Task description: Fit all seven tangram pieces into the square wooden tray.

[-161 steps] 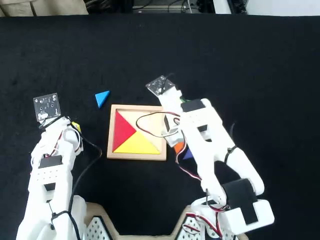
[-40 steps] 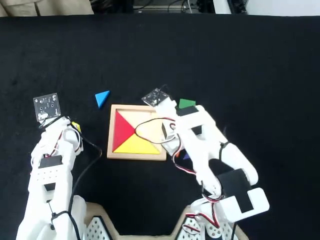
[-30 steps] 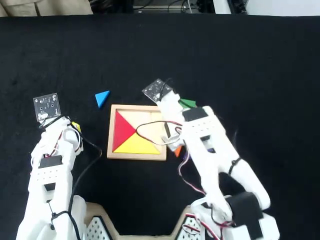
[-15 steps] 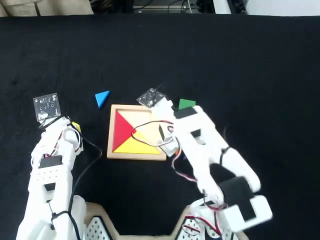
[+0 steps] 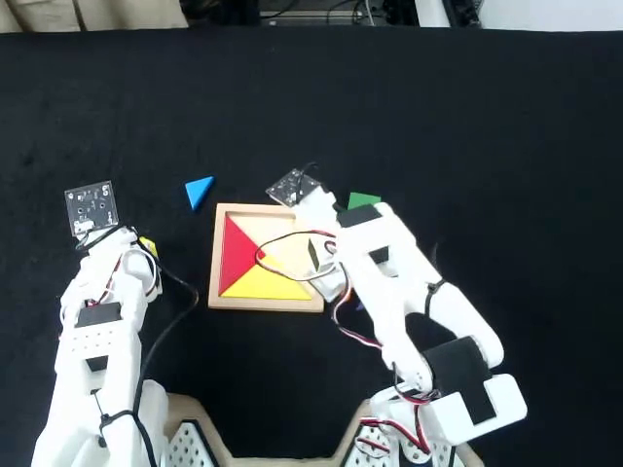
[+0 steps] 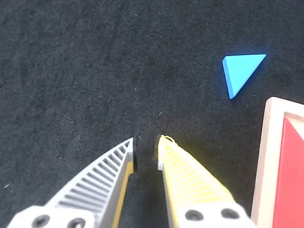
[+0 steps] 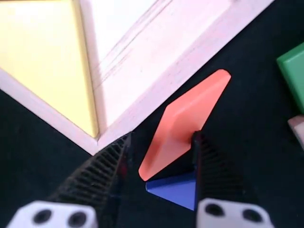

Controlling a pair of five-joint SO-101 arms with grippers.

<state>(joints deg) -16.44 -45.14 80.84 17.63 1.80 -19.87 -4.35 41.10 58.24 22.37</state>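
Straddles the orange parallelogram [image 7: 183, 126] with the right gripper [image 7: 160, 137], jaws wide, likely lined up for a pinch. Lies just off the square wooden tray [image 7: 190, 52], at 4 o'clock. Holds the left gripper [image 6: 147, 140] narrowly parted at 9 o'clock, seemingly out of the way.

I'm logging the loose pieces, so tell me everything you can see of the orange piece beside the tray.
The orange piece is a smooth parallelogram with rounded tips, seemingly painted wood. It lies flat on the black cloth, a narrow gap from the rim of the wooden tray. One end meets a blue piece. The right gripper stands open astride it; whether a finger touches it is unclear.
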